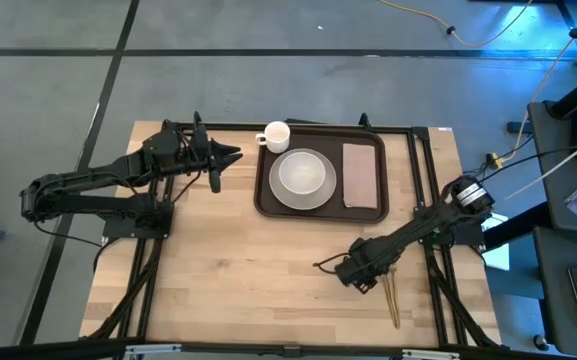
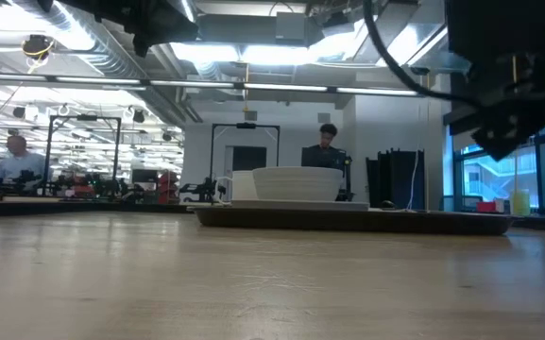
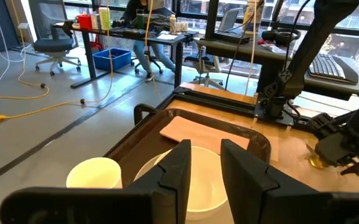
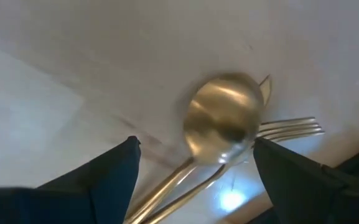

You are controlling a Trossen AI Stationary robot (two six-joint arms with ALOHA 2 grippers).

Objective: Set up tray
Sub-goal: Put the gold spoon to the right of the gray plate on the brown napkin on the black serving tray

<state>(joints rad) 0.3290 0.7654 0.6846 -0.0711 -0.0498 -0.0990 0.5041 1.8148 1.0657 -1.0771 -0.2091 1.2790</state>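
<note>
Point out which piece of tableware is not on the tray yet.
The gold cutlery, a spoon and fork on the bare table under the open right gripper. The plate, cup and napkin lie on the tray.

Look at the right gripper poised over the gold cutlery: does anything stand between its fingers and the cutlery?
Nothing visible does. The right gripper is open directly above the gold spoon and fork, which lie on bare table, outside the tray.

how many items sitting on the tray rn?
4: a white bowl on a grey plate in the middle of the tray and a pinkish-tan napkin at its right end. The white cup stands in its far-left corner.
</note>
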